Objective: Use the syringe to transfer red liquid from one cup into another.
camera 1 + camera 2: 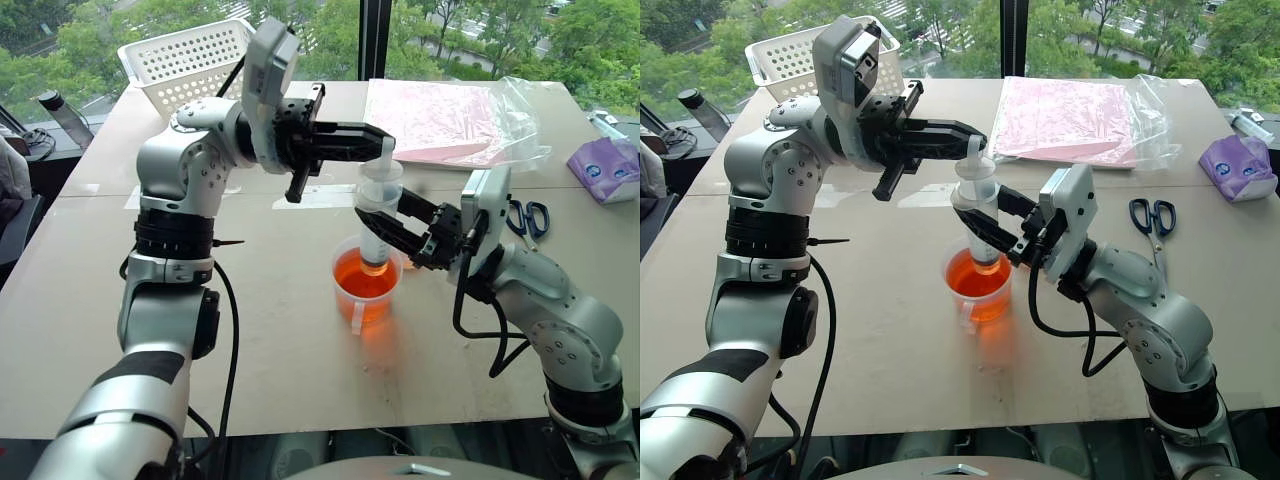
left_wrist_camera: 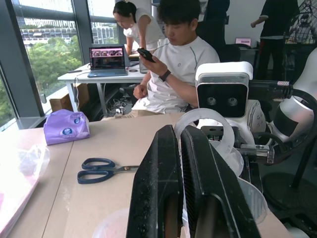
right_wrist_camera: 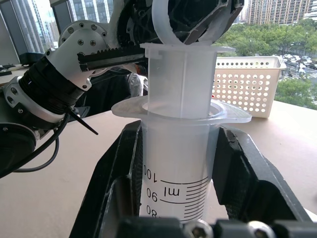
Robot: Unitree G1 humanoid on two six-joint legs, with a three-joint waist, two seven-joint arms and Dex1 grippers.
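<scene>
Holding the syringe barrel upright in my right tool, tip inside the handled beaker; my left tool is pinched closed on its plunger ring.

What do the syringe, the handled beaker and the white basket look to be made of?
Syringe: translucent, slightly frosted plastic, judging by the printed scale and moulded flange. Beaker: clear, glossy plastic, probably; the red liquid glows through its wall. Basket: white matte plastic, with moulded rows of holes.
</scene>
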